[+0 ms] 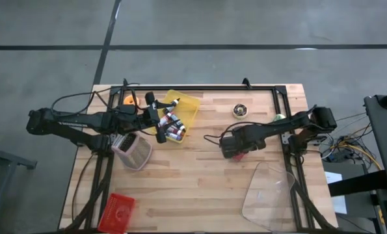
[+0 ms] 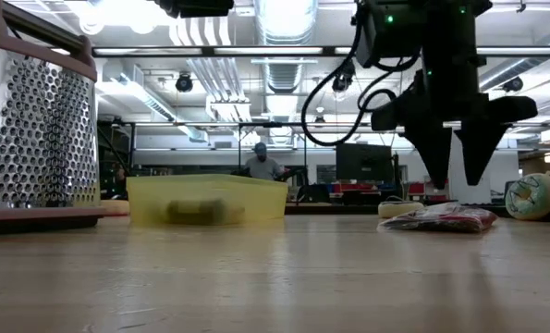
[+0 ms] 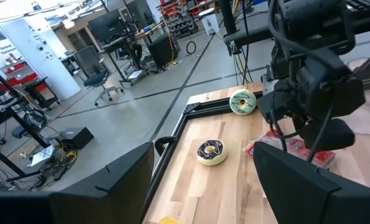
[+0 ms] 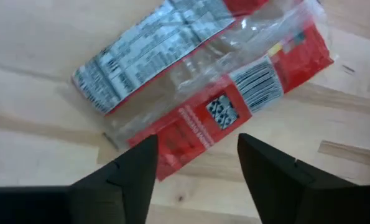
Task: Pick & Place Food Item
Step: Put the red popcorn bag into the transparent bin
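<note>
Hovering right claw (image 2: pixel 458 176): it is seen just above the red snack packet (image 2: pixel 439 218), its two dark fingers (image 4: pixel 278 180) spread apart and nothing pinched between them; in the low view the fingertips hang clear of the wrapper.
Task item: the red snack packet lies flat on the bench (image 1: pixel 200 188), right of the middle, directly under the right claw; in the right wrist view its clear window, barcode and printed label panel are turned upward, and it rests at a slant.
Left claw (image 1: pixel 162 122): it is held over the yellow container (image 1: pixel 188 106) at the far left of the bench, with its fingers (image 3: pixel 119 177) spread wide and nothing gripped.
Yellow container: it is placed at the far left part of the bench; several small labelled bottles lie inside.
Box grater (image 1: pixel 133 151): it is found on the left side, nearer than the yellow container; in the low view it stands at the picture's left edge.
Chocolate doughnut (image 1: pixel 239 110): it is set at the far side, right of the middle, well apart from the packet.
Green doughnut (image 3: pixel 242 102): it is seen near the far right corner.
Red basket (image 1: pixel 118 211): it is set at the near left corner.
Clear lid (image 1: pixel 266 192): it lies at the near right.
Background: a person (image 2: pixel 262 163) is seen far behind the bench.
</note>
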### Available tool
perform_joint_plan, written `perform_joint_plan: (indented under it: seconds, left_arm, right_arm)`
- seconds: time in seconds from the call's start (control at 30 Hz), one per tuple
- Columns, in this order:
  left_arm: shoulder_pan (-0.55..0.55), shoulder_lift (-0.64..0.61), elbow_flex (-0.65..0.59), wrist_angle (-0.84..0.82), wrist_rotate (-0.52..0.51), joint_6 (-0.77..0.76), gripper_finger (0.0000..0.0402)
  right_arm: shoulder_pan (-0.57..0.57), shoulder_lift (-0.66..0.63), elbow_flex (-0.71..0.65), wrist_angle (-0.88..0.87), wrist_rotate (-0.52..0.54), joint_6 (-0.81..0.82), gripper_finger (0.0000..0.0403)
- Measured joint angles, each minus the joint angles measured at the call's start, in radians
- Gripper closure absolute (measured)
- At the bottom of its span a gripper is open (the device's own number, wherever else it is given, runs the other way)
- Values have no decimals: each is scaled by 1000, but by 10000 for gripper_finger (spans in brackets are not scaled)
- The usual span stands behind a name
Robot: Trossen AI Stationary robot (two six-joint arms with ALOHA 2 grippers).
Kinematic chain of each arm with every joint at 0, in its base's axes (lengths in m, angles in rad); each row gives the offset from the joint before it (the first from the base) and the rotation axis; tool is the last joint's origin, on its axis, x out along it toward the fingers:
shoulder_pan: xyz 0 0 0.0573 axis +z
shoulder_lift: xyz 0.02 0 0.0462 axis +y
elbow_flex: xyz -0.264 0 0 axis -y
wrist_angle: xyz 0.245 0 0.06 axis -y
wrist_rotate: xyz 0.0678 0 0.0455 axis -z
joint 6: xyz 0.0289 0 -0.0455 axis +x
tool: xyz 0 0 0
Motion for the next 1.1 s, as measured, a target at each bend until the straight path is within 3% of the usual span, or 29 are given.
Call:
perform_joint_plan:
  seconds: [0.33,0.73,1.1]
  left_arm:
    - [0,0,0,0,0,0,122]
    - [0,0,0,0,0,0,122]
    - [0,0,0,0,0,0,122]
  right_arm:
    - [-20,0,-37,-1,40,51,114]
    - [-100,-10,-95,93,157,42,112]
    - [-106,-116,-151,-9,137,-18,109]
